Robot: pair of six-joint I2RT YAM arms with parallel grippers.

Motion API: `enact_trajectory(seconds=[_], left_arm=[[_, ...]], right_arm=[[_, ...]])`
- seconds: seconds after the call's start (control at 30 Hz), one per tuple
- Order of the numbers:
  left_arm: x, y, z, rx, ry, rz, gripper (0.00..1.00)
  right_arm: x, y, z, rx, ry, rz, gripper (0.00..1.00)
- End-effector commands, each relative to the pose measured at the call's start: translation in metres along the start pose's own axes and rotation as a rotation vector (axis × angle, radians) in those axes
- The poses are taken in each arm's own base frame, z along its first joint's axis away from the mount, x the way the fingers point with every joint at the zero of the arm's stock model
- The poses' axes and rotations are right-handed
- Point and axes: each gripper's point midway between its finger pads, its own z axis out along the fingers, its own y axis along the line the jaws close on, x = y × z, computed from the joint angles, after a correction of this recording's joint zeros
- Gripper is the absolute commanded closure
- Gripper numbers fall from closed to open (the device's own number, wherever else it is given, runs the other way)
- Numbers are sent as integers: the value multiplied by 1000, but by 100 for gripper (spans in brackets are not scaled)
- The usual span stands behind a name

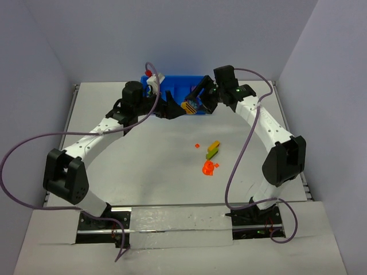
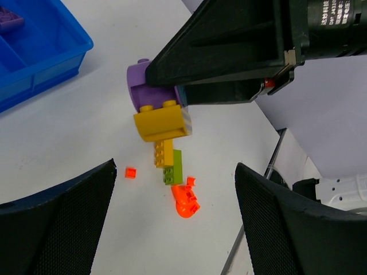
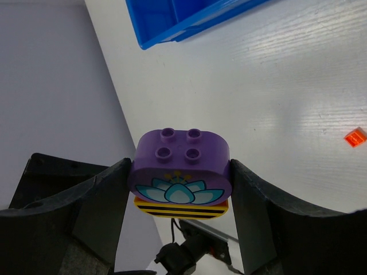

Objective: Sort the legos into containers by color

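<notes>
My right gripper (image 3: 180, 175) is shut on a stack of two bricks: a purple brick (image 3: 181, 156) with a lotus picture on a yellow black-striped brick (image 3: 181, 209). It holds the stack in the air just in front of the blue bin (image 1: 182, 86). The left wrist view shows the same stack (image 2: 157, 112) in the right gripper's fingers. My left gripper (image 1: 171, 110) is open and empty, close to the left of the stack. On the table lie a yellow-and-green stack (image 1: 213, 149), an orange-red clump (image 1: 209, 167) and a tiny orange-red piece (image 1: 196, 145).
The blue bin (image 2: 40, 54) holds a purple brick (image 2: 9, 17) in one compartment. The table's right edge rail (image 2: 269, 166) runs well away from the loose bricks. Both arms' cables loop over the table sides.
</notes>
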Motion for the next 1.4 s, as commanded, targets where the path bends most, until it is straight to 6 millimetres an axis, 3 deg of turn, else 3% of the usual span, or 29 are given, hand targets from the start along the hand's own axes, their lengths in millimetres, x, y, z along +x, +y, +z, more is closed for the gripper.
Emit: enact_trajectory(seconds=[0.0,0.33,0.5,0.9,1.13,1.37], left_arm=[[-32,-10,9,-15,-86,29,9],[-35,-1,24,-80,-93,35,11],[-34,0,29,-80,-85,33,17],[-22,-4,30,-43,-49,8,65],[-9,-4,21,-44,-26,0,96],[-5,-6,17,-44,-18,-3,100]], right_arm=[[-2,24,-20,-85,-31,6,100],[5,29,-22,-106,-2,12,100],[9,33,-23,-119,12,6,100],[6,32,-21,-120,7,9,100],[-18,30,-27,-121,-50,28,100],[-41,29,-34,-123,-108,41,100]])
